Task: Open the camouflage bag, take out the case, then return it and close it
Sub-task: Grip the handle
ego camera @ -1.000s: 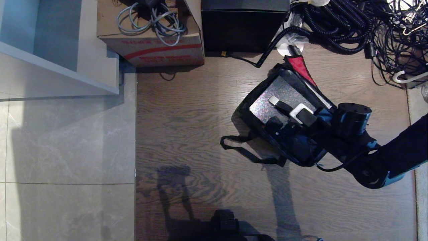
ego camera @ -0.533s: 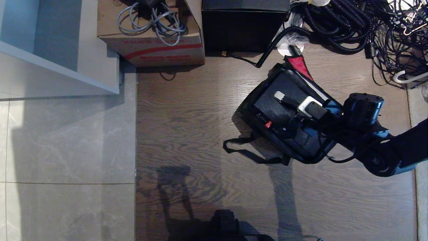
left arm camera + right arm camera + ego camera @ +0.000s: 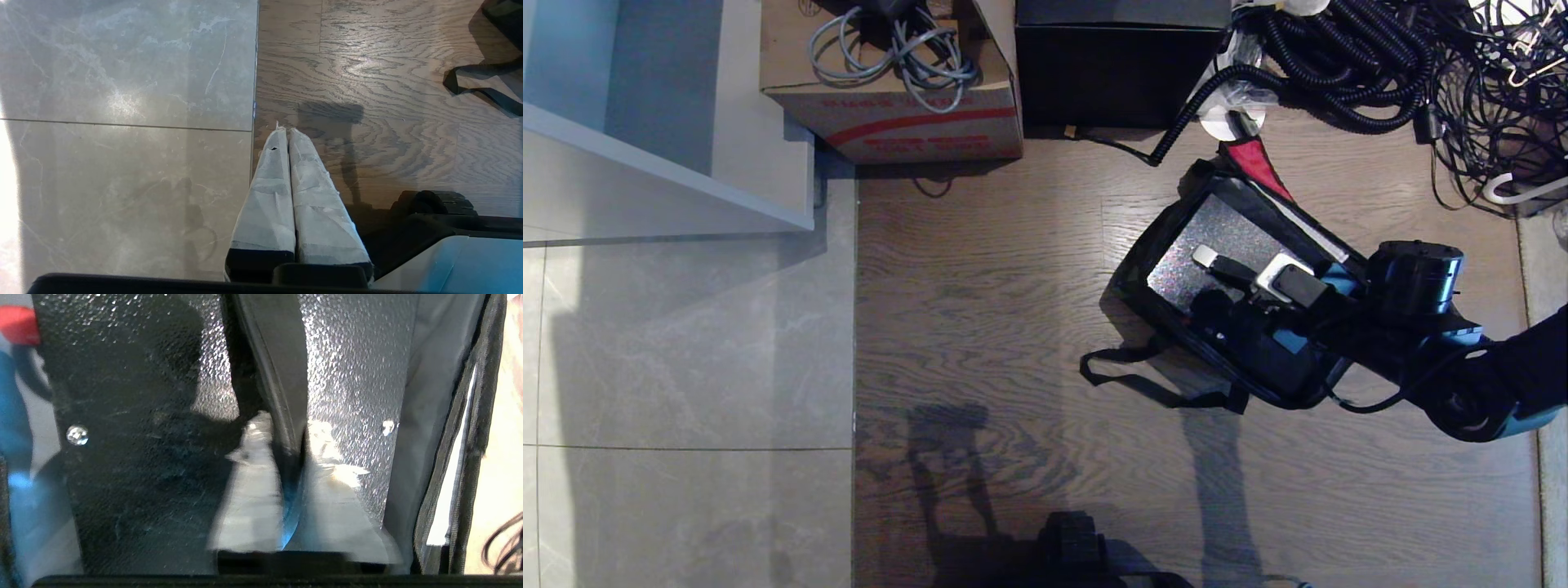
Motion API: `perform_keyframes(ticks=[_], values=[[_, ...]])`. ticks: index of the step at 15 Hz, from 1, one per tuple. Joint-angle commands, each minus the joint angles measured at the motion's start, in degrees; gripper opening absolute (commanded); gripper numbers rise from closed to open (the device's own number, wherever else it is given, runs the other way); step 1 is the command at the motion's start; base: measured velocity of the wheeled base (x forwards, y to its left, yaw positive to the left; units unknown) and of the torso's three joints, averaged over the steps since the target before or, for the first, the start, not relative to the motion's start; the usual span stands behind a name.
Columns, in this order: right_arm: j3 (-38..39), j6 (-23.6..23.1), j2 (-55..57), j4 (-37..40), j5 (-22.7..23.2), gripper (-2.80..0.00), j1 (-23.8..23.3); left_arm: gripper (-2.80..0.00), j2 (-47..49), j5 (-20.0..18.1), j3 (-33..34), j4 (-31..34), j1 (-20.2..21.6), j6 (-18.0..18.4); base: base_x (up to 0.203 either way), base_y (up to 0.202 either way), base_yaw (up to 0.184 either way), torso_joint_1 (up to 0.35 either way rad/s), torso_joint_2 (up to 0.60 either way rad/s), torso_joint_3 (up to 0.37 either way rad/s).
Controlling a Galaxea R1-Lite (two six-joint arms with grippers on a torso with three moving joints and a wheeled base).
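Camouflage bag [image 3: 1168, 245] lay open on the floor, red flap lining thrown back; case [image 3: 1217, 237] sat inside; right tool [image 3: 282, 453] was nearly closed around its handle [image 3: 273, 367]; left tool [image 3: 288, 134] was parked, closed; closing remained.

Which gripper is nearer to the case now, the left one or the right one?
Right. The right gripper has its fingers around the case handle inside the camouflage bag; the left gripper hangs apart over bare floor.
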Motion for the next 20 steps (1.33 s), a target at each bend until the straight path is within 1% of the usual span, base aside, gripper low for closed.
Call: perform_keyframes(ticks=[1,2,4,5,7,9,10,11,12,13,14,16,17,20], values=[[0.8,0.1,0.0,0.0,-1.6,0.0,1.2,-2.8,-0.1,0.0,0.0,0.0,0.0,-0.1,0.0,0.0,0.0,0.0,0.0,0.0],[1.1,0.5,0.0,0.0,-2.0,0.0,1.6,-2.8,-0.1,0.0,0.0,0.0,0.0,0.0,0.0,0.0,0.0,0.0,0.0,0.0],[2.9,4.2,-0.8,0.7,-3.9,0.0,5.0,-2.8,-0.1,0.0,0.0,0.0,0.0,0.0,0.0,0.0,0.0,0.0,0.0,0.0],[3.5,7.4,-1.5,1.6,-5.8,0.0,7.0,-2.8,-0.1,0.0,0.0,0.0,0.0,0.0,0.0,0.0,0.0,0.0,0.0,0.0],[4.0,14.8,-3.1,5.5,-8.3,0.0,11.5,-2.8,-0.1,0.0,0.0,0.0,0.0,0.0,0.0,0.0,0.0,0.0,0.0,0.0],[4.2,19.9,-6.4,8.5,-9.8,0.0,14.5,-2.8,-0.1,0.0,0.0,0.0,0.0,0.0,0.0,0.0,0.0,0.0,0.0,0.0],[3.7,23.2,-7.6,8.9,-10.1,0.0,15.6,-2.8,-0.1,0.0,0.0,0.0,0.0,0.0,0.0,0.0,0.0,0.0,0.0,0.0],[2.7,24.2,-8.0,9.2,-11.6,0.0,16.2,-2.8,0.0,0.0,0.0,0.0,0.0,0.0,0.0,0.0,0.0,0.0,0.0,0.0],[2.1,24.2,-8.2,9.2,-15.9,0.0,16.5,-2.8,-0.1,0.0,0.0,0.0,0.0,0.0,0.0,0.0,0.0,0.0,0.0,0.0],[1.5,23.0,-8.5,9.1,-21.0,0.0,16.9,-2.8,-0.1,0.0,0.0,0.0,0.0,0.0,0.0,0.0,0.0,0.0,0.0,0.0],[1.4,19.9,-8.6,8.8,-23.8,0.0,17.2,-2.8,-0.1,0.0,0.0,0.0,0.0,0.0,0.0,0.0,0.0,0.0,0.0,0.0],[1.9,15.4,-8.3,8.2,-24.9,0.0,17.1,-2.8,-0.1,0.0,0.0,0.0,0.0,0.0,0.0,0.0,0.0,0.0,0.0,0.0],[1.5,14.1,-8.4,6.8,-25.1,0.0,16.8,-2.8,-0.1,0.0,0.0,-0.1,0.0,-0.1,0.0,0.0,0.0,0.0,0.0,0.0],[2.0,14.0,-8.9,6.6,-25.6,0.0,16.4,-2.8,-0.1,0.0,0.0,0.0,0.0,-0.1,0.0,0.0,0.0,0.0,0.0,0.0]])
